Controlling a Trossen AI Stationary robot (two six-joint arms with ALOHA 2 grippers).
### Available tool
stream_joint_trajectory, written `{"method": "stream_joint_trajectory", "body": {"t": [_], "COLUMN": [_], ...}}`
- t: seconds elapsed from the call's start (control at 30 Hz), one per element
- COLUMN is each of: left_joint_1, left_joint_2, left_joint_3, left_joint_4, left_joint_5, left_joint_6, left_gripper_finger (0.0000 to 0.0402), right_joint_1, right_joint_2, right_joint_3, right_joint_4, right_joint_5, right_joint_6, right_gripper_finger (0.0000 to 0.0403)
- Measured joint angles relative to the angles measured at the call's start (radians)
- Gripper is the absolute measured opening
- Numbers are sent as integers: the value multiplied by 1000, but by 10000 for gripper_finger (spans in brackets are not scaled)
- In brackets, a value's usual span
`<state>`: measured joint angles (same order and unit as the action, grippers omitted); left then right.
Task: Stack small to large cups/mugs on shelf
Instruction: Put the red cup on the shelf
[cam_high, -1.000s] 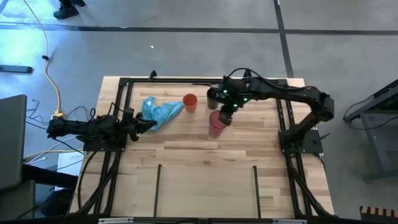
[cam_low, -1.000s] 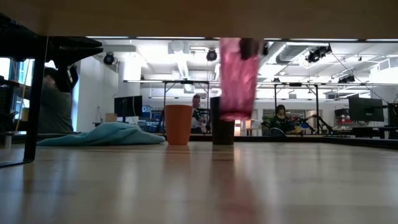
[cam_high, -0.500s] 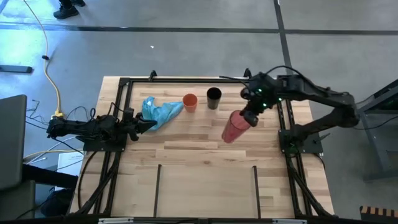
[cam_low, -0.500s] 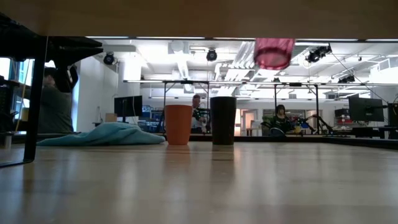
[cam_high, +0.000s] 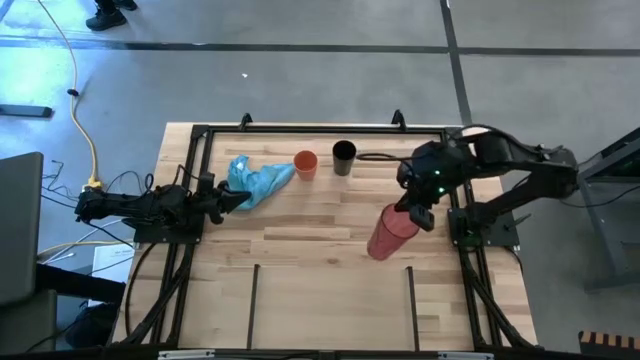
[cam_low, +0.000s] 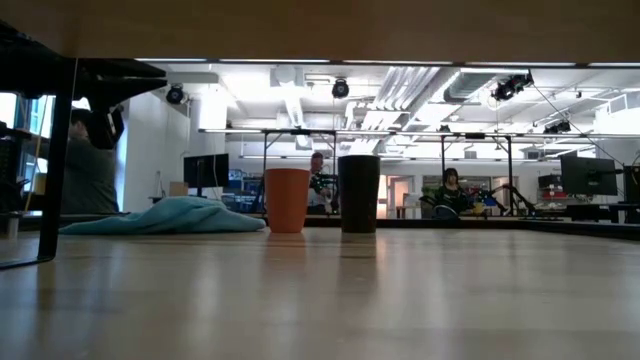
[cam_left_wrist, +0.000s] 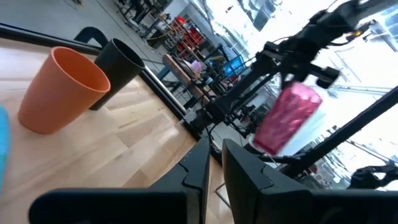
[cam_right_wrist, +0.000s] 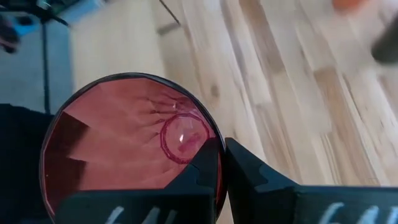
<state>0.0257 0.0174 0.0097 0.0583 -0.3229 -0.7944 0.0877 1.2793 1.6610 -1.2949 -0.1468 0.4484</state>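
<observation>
The red-pink cup (cam_high: 389, 235) hangs above the table's right half with my right gripper (cam_high: 414, 212) shut on it. It also shows in the left wrist view (cam_left_wrist: 288, 118) and from inside in the right wrist view (cam_right_wrist: 130, 149). The orange cup (cam_high: 306, 163) and the black cup (cam_high: 344, 157) stand upright side by side on their bases near the far edge. The shelf (cam_high: 330, 300) is the near plank section between two thin black bars. My left gripper (cam_high: 228, 198) lies level at the left edge, shut with nothing between its fingers (cam_left_wrist: 199, 168). My right gripper pinches the red-pink cup's rim (cam_right_wrist: 214, 138), one finger inside the cup and one outside. The fingers slant down from the right. The cup hangs tilted below them, its base toward the table's near edge, clear of the table.
A light-blue cloth (cam_high: 255, 180) lies crumpled left of the orange cup, close to my left gripper. Black frame rails (cam_high: 190, 170) run along the table's left, right and far sides. People stand in the room beyond the table (cam_low: 90, 170).
My right gripper has carried the red-pink cup up and away from the black cup, toward the table's right and near edges. The cup has risen out of the low view and stays tilted in the hold.
</observation>
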Motion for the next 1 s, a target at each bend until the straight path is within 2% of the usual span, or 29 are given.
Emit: {"method": "stream_joint_trajectory", "body": {"t": [0.3,0.5,0.77,1.0], "left_joint_1": [0,0,0,0], "left_joint_2": [0,0,0,0], "left_joint_3": [0,0,0,0], "left_joint_4": [1,1,1,1], "left_joint_5": [-5,-5,-5,-2], "left_joint_6": [-23,-26,-21,-14], "left_gripper_finger": [35,35,35,35], "right_joint_1": [149,238,334,400], "right_joint_2": [153,284,390,424], "right_joint_3": [300,416,534,529], "right_joint_4": [-150,-236,-245,-275], "right_joint_5": [134,144,137,186], "right_joint_6": [48,102,203,333], "right_gripper_finger": [0,0,0,0]}}
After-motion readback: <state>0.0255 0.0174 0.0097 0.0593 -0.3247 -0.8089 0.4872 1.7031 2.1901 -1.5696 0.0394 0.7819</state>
